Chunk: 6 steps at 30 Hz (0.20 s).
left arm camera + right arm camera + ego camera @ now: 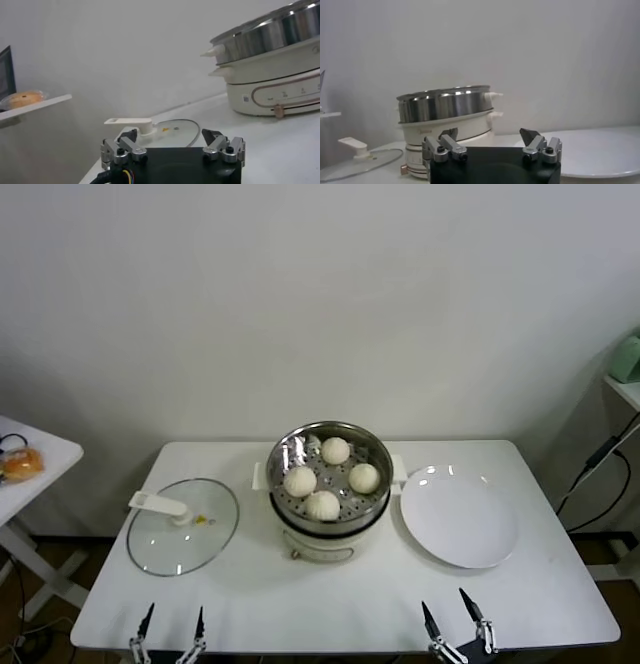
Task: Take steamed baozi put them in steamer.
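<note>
Both claws sit at the table's (330,609) near edge, left gripper (171,627) and right gripper (452,616) spread and holding nothing, the glass lid (183,527) beyond the left, the white plate (459,519) beyond the right, and farther off between them the steamer (375,449) (all four steamed baozi (322,504) inside).

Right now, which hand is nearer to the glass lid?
Left. The left hand sits at the table's near edge, directly in front of the glass lid. The right hand is across the table, in front of the white plate.
</note>
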### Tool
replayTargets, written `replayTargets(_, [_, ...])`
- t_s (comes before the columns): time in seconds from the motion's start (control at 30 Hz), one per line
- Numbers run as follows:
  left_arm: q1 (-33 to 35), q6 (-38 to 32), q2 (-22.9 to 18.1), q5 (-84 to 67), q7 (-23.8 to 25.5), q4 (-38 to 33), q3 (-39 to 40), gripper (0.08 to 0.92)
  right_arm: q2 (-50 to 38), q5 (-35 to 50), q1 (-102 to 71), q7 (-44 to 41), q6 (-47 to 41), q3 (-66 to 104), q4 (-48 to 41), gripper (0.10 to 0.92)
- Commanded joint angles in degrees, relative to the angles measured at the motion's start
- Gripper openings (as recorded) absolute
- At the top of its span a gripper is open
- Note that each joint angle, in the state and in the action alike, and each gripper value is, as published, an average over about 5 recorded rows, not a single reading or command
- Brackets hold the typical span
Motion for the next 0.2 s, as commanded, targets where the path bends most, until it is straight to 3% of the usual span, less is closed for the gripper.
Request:
replayTargets(0.03, [-0.01, -0.01, -0.09, -0.15, 0.00, -0.10, 0.11, 0.823, 1.87, 0.71, -1.58, 0.33, 2.50, 0.17, -0.70, 0.823])
replayTargets(0.2, [-0.06, 0.04, -0.14, -0.24, -0.01, -0.19, 0.19, 0.823, 2.09, 0.76, -1.34, 0.70, 2.48, 0.11, -0.62, 0.823])
